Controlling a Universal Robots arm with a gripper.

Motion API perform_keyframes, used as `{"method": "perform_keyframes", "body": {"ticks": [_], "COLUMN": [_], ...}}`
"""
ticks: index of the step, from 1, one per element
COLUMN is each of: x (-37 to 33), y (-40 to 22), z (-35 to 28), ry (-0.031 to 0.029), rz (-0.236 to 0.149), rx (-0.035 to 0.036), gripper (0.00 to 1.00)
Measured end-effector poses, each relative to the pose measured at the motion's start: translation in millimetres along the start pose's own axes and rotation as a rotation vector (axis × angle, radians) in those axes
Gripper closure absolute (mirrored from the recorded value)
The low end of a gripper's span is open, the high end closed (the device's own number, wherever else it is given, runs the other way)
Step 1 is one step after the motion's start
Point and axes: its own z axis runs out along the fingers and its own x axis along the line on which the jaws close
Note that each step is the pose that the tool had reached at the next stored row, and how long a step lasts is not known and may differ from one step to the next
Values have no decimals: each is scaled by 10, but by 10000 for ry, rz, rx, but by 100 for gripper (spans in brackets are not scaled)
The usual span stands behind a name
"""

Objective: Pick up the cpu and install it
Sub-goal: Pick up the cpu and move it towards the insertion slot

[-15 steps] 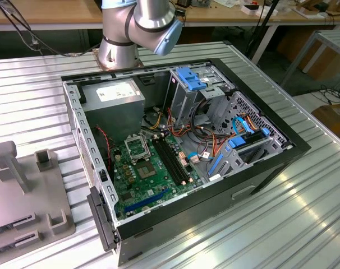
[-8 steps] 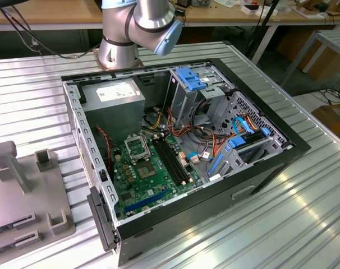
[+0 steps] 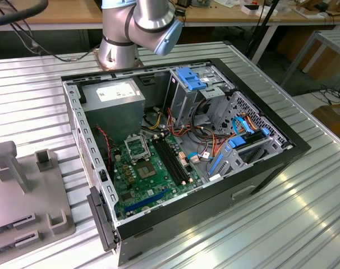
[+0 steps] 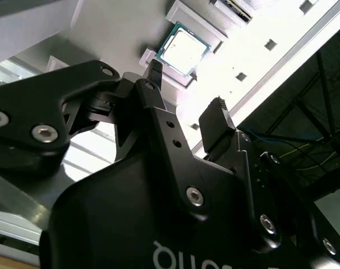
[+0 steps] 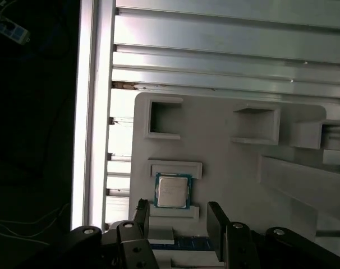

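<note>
While the gripper [image 5: 177,216] hung over the grey fixture tray [image 5: 226,168] with its two black fingers [image 5: 215,216] spread apart and nothing between them, the cpu [image 5: 173,190] lay flat in its nest on that tray, flanked by two raised grey bars [image 5: 175,168] (one along each of two opposite edges). Its metal top lay bare. Square pockets [image 5: 164,117] stood further along the tray, with the slatted metal table [image 5: 215,50] beyond. From the exterior view, the open computer case [image 3: 181,224] sat beside the tray, its socket [image 3: 137,148] near the long black memory slots [image 3: 173,159] and a tangle of cables [image 3: 203,131].
</note>
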Motion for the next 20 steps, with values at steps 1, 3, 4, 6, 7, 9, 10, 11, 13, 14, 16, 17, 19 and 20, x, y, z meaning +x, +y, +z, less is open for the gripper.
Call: {"method": "perform_keyframes", "body": {"ticks": [1, 3, 4, 6, 7, 9, 10, 11, 13, 14, 16, 17, 19, 20], "x": [1, 3, 4, 4, 5, 6, 8, 8, 11, 12, 13, 14, 17, 20], "y": [0, -1, -4, -9, -10, -9, -9, -10, -11, -11, -13, -13, -14, -14], "z": [37, 74, 95, 121, 137, 182, 204, 221, 262, 283, 323, 343, 380, 420], "ry": [0, 0, 1, 5, 9, 8, 11, 11, 13, 13, 14, 17, 29, 47], "rz": [-1, -1, -1, -3, -1, 60, 103, 123, 133, 134, 136, 144, 176, 252], "rx": [0, 6, 21, 72, 108, 119, 122, 122, 123, 122, 123, 123, 124, 125], "gripper": [46, 46, 46, 46, 46, 46, 46, 46, 46, 46, 46, 46, 46, 46]}}
